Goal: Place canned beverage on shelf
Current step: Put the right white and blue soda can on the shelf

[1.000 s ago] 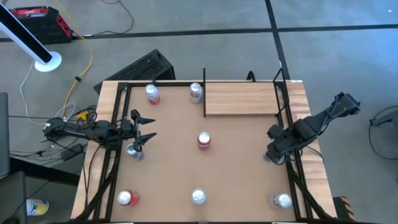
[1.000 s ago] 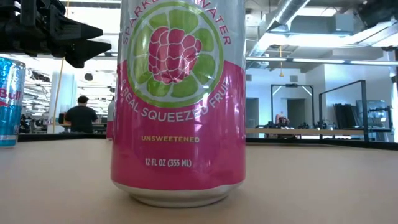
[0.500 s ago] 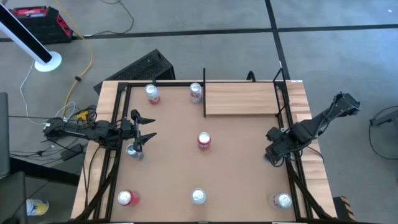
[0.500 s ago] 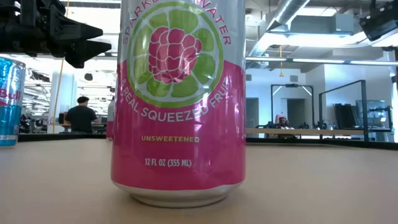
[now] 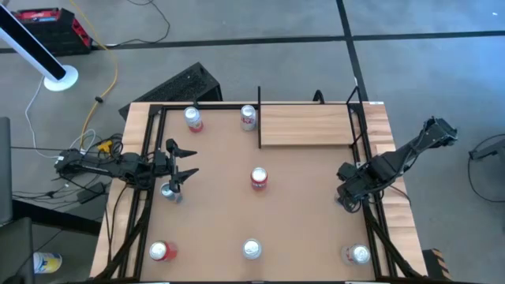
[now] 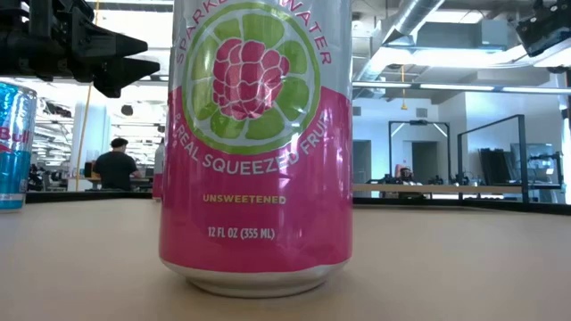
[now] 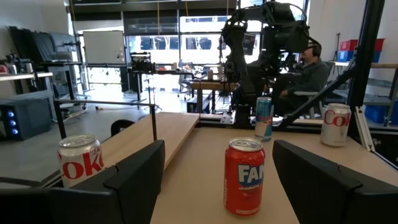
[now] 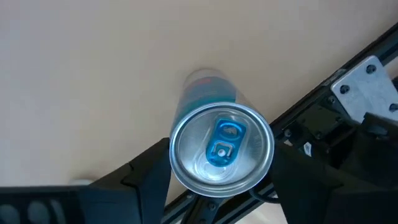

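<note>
Blue-tabbed can [image 8: 221,149] stands on the table [image 5: 300,213] near its right edge, well apart from the shelf [image 5: 304,126]. The right wrist view shows it, flanked by the right end effector's [image 5: 347,197] spread fingers. Left end effector [image 5: 185,164], spread and empty, hovers beside another can [image 5: 168,192].

The whole table [image 5: 237,158] is viewed from overhead, while a pink sparkling-water can [image 6: 254,143] fills the table-level view.
</note>
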Tool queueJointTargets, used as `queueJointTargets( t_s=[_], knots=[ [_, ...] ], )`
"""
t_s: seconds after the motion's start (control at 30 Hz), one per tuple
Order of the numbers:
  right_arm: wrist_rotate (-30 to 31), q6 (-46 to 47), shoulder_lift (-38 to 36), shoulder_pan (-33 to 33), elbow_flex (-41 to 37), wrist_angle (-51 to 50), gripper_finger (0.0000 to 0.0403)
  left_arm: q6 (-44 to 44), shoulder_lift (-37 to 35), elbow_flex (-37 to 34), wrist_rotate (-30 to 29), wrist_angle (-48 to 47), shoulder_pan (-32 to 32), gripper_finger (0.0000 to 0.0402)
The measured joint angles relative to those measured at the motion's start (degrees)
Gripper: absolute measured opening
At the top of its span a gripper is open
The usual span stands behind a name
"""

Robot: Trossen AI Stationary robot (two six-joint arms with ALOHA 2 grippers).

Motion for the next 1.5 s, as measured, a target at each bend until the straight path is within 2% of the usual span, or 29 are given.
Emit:
queueJointTargets(
  t_s=[0.17, 0.33, 0.53, 0.7, 0.97, 1.13, 1.27, 1.5],
  knots=[
    [0.08, -4.84, 0.09, -2.34, 1.39, -0.55, 0.026, 0.0, 0.01, 0.0, 0.0, 0.0, -0.01, 0.0284],
    [0.45, -11.81, 0.04, -7.87, 5.91, -2.18, 0.026, 0.65, 0.01, 0.0, -0.03, 0.0, -0.01, 0.0284],
    [3.49, -24.01, 0.89, -18.3, 11.79, -4.0, 0.026, 0.83, -0.01, 0.0, -0.04, 0.02, -0.01, 0.0284],
    [6.47, -40.04, 5.03, -28.56, 17.98, -4.13, 0.026, 0.87, -0.01, 0.0, -0.04, 0.02, -0.01, 0.0284],
    [9.25, -70.58, 19.32, -45.7, 34.03, -2.65, 0.026, 1.68, -0.01, 0.0, -0.07, 0.02, -0.01, 0.0284],
    [9.19, -87.4, 30.13, -53.65, 44.56, 1.3, 0.026, 1.7, -0.01, 0.0, -0.07, 0.0, -0.01, 0.0284],
    [8.09, -95.61, 39.46, -58.29, 53.33, 2.41, 0.026, 1.7, -0.01, 0.0, -0.07, -0.33, -0.01, 0.0284],
    [7.72, -102.52, 54.15, -62.64, 69.57, -2.15, 0.026, 3.12, -0.01, 0.0, -0.05, -0.45, 0.0, 0.0284]
  ],
)
